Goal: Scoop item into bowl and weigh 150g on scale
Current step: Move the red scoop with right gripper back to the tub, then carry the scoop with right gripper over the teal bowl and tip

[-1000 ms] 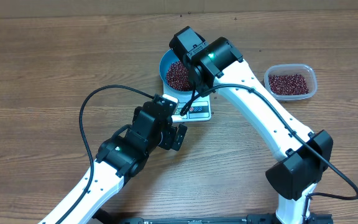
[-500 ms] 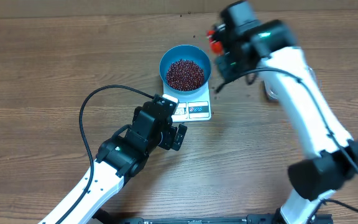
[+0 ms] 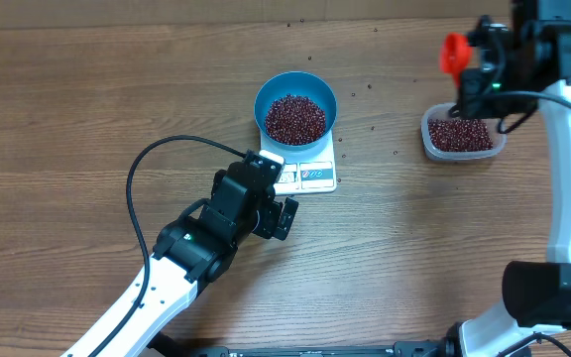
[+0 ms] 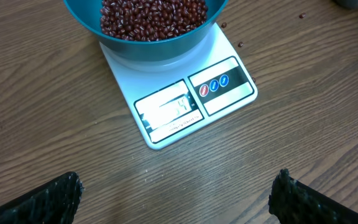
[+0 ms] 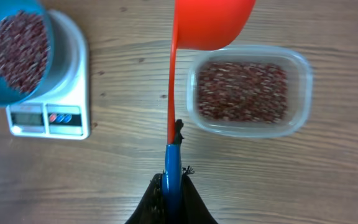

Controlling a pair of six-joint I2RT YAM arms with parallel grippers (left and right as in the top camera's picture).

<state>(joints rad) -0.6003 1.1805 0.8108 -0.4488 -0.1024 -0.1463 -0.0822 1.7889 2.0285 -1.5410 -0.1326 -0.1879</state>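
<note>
Your left gripper (image 4: pixel 176 205) hangs with its jaws spread wide, just short of the display edge of the scale (image 3: pixel 310 177). Push that arm forward and a finger can bump the scale or lean on it, which spoils the reading.

The blue bowl (image 3: pixel 258 104) sits on the scale, already well filled with beans (image 3: pixel 295 117). The main risk is overshooting the target with one more full scoop. Glare washes over the display (image 4: pixel 169 112), so you probably cannot trust a reading from the left wrist view.

Stray beans (image 3: pixel 372 130) dot the table (image 3: pixel 87 89) between the scale and the clear container (image 3: pixel 500 139). Another tilted or hurried carry along that route drops more, and those never reach the bowl.

Your right gripper (image 5: pixel 171 182) is clamped on the very end of the red scoop (image 3: pixel 453 52). Held that far back, the long handle (image 5: pixel 171 106) can twist in the grip and tip the scoop's cup.

The beans in the bowl lie ahead of the left fingers (image 4: pixel 55 199), beyond the display and well clear of the jaws. The beans in the container lie ahead and slightly right of the right fingers (image 5: pixel 145 208), beside the handle. The scoop's cup hovers beyond the container's far rim.
</note>
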